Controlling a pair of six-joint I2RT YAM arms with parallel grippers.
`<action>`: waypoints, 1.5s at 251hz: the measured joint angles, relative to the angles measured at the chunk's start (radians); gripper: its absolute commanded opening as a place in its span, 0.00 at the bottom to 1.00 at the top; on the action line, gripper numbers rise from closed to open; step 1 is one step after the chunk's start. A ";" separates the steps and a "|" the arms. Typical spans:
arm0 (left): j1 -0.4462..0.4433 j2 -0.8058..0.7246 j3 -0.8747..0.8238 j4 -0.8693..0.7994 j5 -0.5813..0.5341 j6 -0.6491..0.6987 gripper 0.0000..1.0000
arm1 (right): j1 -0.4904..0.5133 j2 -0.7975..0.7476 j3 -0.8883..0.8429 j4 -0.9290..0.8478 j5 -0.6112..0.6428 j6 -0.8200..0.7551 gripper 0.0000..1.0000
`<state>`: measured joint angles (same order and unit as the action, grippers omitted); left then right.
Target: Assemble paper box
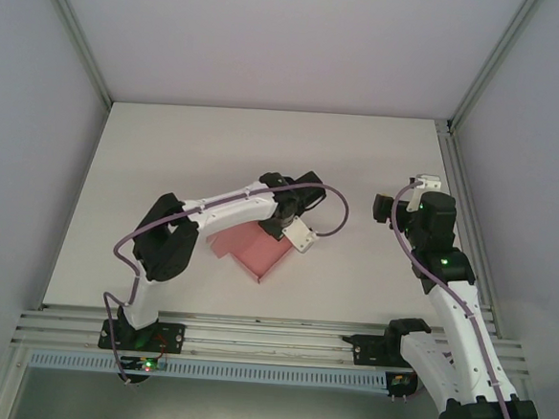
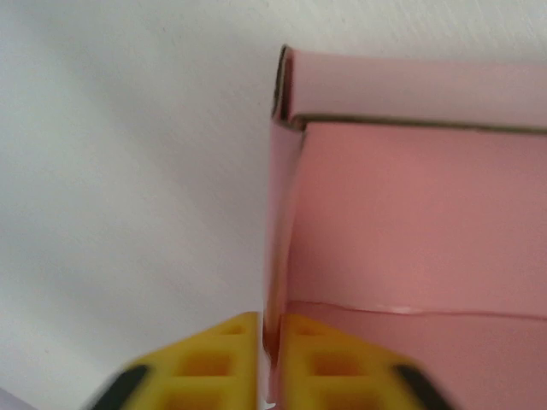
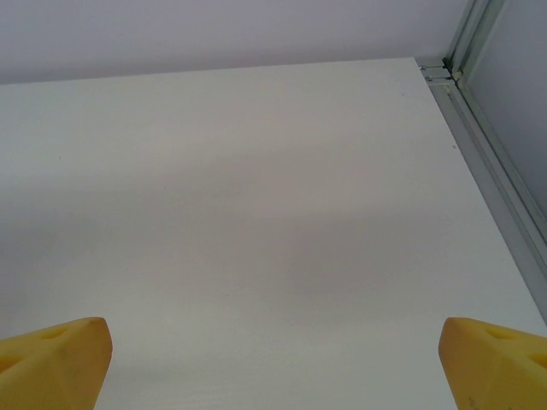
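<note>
The pink paper box (image 1: 257, 251) lies mid-table as a partly folded card, under the left arm's wrist. In the left wrist view the paper box (image 2: 410, 222) shows a side wall standing up, with a folded-over top edge. My left gripper (image 2: 270, 359) is shut on that thin upright wall, one yellow finger on each side of it. My right gripper (image 3: 273, 359) hovers over bare table toward the right side, open wide, its yellow fingertips (image 3: 60, 354) at the frame's lower corners with nothing between them.
The white table (image 1: 217, 148) is walled by grey panels. An aluminium frame post (image 1: 464, 184) runs along the right edge, close to the right arm. A metal rail (image 1: 251, 337) crosses the near edge by the arm bases.
</note>
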<state>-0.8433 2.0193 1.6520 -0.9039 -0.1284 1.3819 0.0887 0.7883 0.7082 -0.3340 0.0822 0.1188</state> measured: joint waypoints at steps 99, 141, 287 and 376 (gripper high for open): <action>-0.013 -0.207 0.005 0.019 0.205 -0.140 1.00 | -0.002 0.188 0.023 0.092 -0.325 -0.199 0.98; 0.012 -0.492 -0.095 0.335 0.171 -0.611 1.00 | 0.002 0.372 0.119 0.062 -0.673 -0.579 0.98; 0.447 -0.980 -0.687 0.388 -0.159 -1.753 1.00 | 0.349 1.226 1.027 -0.627 -0.770 -1.318 0.70; 0.447 -1.004 -0.696 0.360 -0.154 -1.794 1.00 | 0.392 1.360 1.196 -0.792 -0.756 -1.384 0.00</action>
<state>-0.3958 1.0157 0.9562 -0.5442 -0.2825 -0.4118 0.4805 2.1483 1.9038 -1.1255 -0.6739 -1.2652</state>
